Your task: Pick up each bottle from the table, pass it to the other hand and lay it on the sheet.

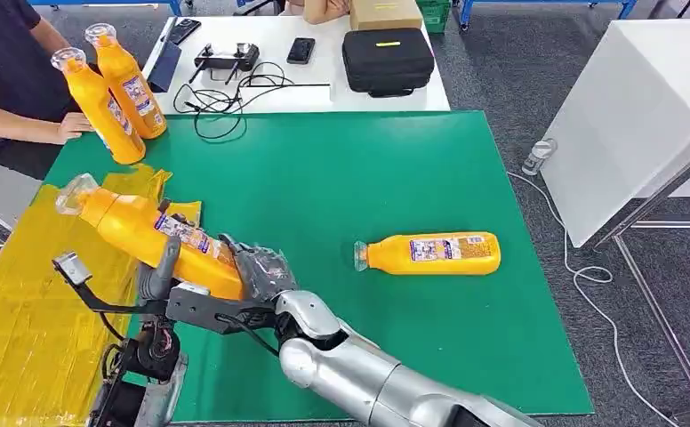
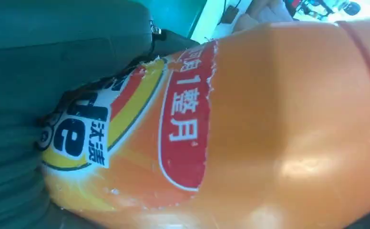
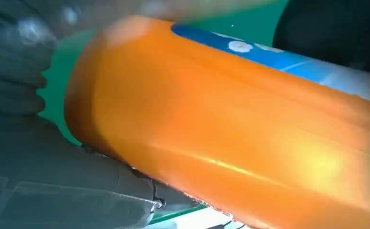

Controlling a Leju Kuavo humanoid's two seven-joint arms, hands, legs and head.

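One orange bottle point(image 1: 150, 238), tilted, labelled, clear-capped

Red label patch on held orange bottle point(image 2: 269, 143) printed "1整月" in white, white block beside it with black letter "e" and small characters, remaining print illegible

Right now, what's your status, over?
Both hands, left and right, on one orange bottle over yellow sheet. Another bottle lying on green mat. Path clear.

Both hands, left hand point(image 1: 165, 271) and right hand point(image 1: 257, 271), grip a tilted orange plastic bottle point(image 1: 150, 233) above the yellow sheet point(image 1: 30, 311). Another orange bottle point(image 1: 430, 253) lies on the green table mat point(image 1: 324, 178).
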